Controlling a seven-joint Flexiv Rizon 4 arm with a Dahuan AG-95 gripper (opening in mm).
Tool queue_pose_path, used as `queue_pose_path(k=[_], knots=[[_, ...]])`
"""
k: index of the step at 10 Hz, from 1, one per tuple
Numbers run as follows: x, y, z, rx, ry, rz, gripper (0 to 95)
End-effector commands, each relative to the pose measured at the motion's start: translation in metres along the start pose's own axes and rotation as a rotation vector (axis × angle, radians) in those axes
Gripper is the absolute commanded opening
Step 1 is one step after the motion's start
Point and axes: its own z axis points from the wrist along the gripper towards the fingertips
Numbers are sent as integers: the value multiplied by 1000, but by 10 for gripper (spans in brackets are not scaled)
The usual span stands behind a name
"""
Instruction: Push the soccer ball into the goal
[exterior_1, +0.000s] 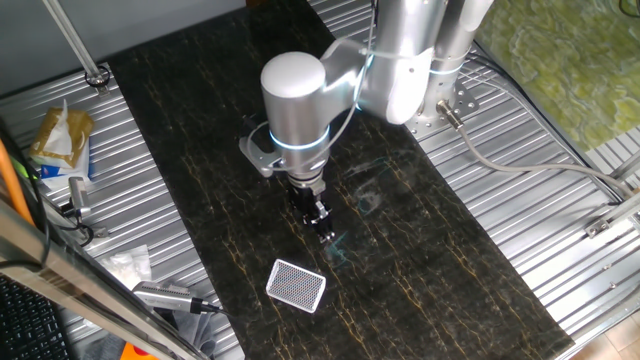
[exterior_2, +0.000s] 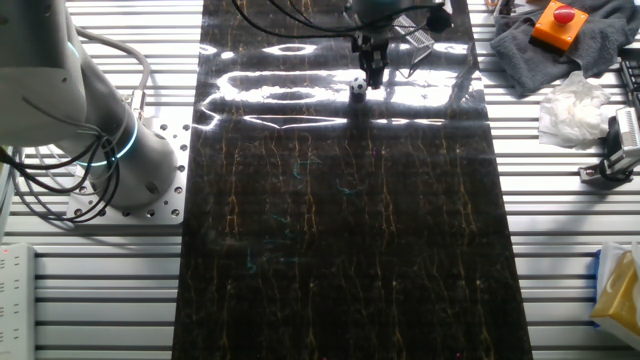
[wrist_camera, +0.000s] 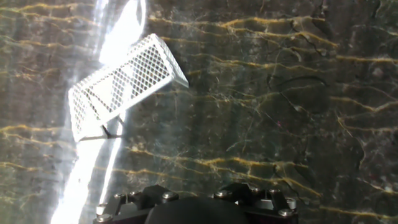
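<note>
Figure. The gripper (exterior_1: 322, 222) hangs low over the dark marbled worktop (exterior_1: 430, 260), with the goal (exterior_1: 296, 286) lying near it, toward the worktop's end. In the other fixed view the soccer ball (exterior_2: 357, 90) appears as a small white object just beside the gripper (exterior_2: 374, 75), on its left in that picture; in the hand view the ball is not visible, only the goal (wrist_camera: 121, 84) ahead and to the left. The fingers are spread, not pressed together. We judge the step in hand to be lining up behind the ball. To do it well, we would place the fingers on the ball's far side from the goal, keep them low, and push slowly along the ball–goal line, since an off-centre contact would likely roll the ball aside.
</note>
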Motion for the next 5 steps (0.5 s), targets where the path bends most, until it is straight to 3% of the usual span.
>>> queue_pose_path(k=[1, 5], knots=[[0, 0, 0, -13, -8, 4, 760], [-4, 1, 5, -43, -19, 37, 760]])
